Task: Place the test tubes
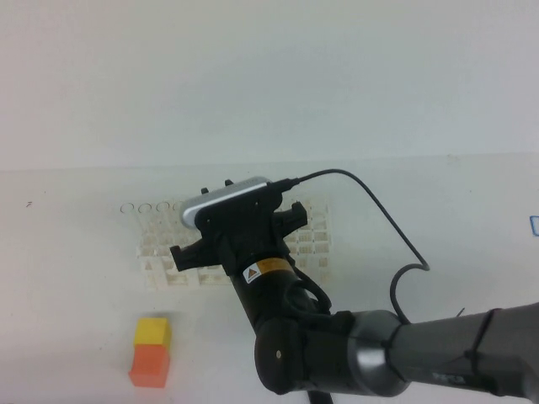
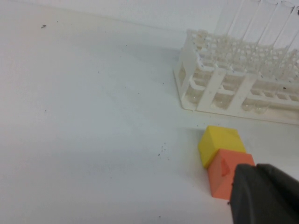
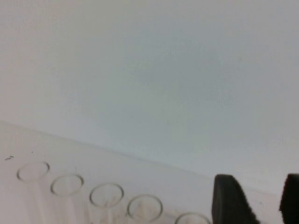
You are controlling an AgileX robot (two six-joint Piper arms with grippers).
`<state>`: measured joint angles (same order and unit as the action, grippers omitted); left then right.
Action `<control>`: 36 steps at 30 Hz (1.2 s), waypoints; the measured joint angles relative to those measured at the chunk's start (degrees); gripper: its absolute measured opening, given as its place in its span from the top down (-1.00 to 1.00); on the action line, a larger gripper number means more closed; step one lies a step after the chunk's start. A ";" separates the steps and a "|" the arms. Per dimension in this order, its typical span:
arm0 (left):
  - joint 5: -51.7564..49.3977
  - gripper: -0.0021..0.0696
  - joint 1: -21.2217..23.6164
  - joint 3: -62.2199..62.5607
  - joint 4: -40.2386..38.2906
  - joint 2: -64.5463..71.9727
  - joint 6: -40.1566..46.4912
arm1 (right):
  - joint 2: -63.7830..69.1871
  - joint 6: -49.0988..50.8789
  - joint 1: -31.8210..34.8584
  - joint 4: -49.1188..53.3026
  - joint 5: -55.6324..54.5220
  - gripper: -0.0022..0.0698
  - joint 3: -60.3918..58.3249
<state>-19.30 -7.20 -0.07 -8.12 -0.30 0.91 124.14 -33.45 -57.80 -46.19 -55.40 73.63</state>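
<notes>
The right claw (image 3: 261,201) hangs above the white test tube rack (image 1: 160,257), its two dark fingertips spread apart with nothing visible between them. Just beside it, toward the robot's left, a row of clear test tubes (image 3: 67,185) stands upright along the rack's far edge, open rims up. They look empty.

Seen from above, the right arm (image 1: 337,349) and its wrist camera (image 1: 223,202) hide that claw and much of the rack. A black cable (image 1: 379,202) loops away behind.

The left claw (image 2: 264,198) sits low over the table (image 2: 93,140), just beside an orange block (image 2: 225,173) that touches a yellow block (image 2: 219,141). The rack stands beyond them. I cannot tell whether this claw is spread or pressed together, and the overhead view does not include it.
</notes>
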 joint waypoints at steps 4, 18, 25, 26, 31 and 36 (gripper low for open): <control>0.00 0.95 0.00 0.00 0.00 0.00 0.00 | -2.17 -1.62 0.00 0.11 -0.11 0.23 0.00; 0.00 0.95 0.00 0.00 0.11 0.00 0.00 | -27.11 -16.65 0.00 12.62 -0.16 0.83 -0.66; 0.00 0.95 0.00 0.00 0.11 0.00 0.00 | -45.69 -22.08 0.00 31.07 15.47 0.93 -4.88; 0.00 0.95 0.00 0.00 0.11 0.00 0.00 | -48.18 -22.19 0.00 34.08 20.19 0.94 -5.01; 0.00 0.95 0.00 0.00 0.11 0.00 0.99 | -57.44 -22.44 0.00 46.19 41.46 0.94 -5.27; 0.00 0.95 0.00 0.00 0.11 0.00 0.99 | -62.72 -22.44 3.33 51.13 53.93 0.94 -5.39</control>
<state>-19.30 -7.20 -0.07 -8.00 -0.30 1.90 61.43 -55.89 -54.47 4.94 -1.48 68.24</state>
